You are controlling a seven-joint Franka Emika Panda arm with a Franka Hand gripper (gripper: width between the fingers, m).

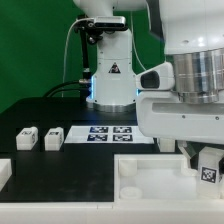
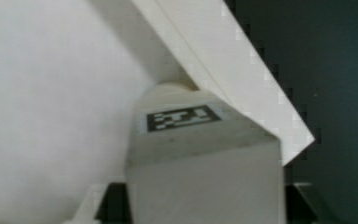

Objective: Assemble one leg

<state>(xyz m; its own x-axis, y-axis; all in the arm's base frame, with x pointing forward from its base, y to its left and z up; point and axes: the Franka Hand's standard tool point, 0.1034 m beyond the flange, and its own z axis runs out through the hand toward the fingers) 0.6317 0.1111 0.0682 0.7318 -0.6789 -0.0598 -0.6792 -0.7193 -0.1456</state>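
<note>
My gripper [image 1: 206, 160] is low at the exterior view's right, shut on a white leg [image 1: 208, 170] whose black-and-white tag faces the camera. The leg hangs over the right end of the large white tray-shaped piece [image 1: 150, 180]. In the wrist view the held leg [image 2: 194, 165] shows between the jaws, its tag at the far end. It sits close against the tray piece's raised corner wall [image 2: 229, 60]. Whether the leg touches the tray piece I cannot tell. Two more legs [image 1: 26, 137] [image 1: 53, 136] lie on the black table at the left.
The marker board [image 1: 110, 132] lies in the middle of the table in front of the arm's base [image 1: 110, 85]. Another white piece [image 1: 4, 172] shows partly at the left edge. A green backdrop stands behind.
</note>
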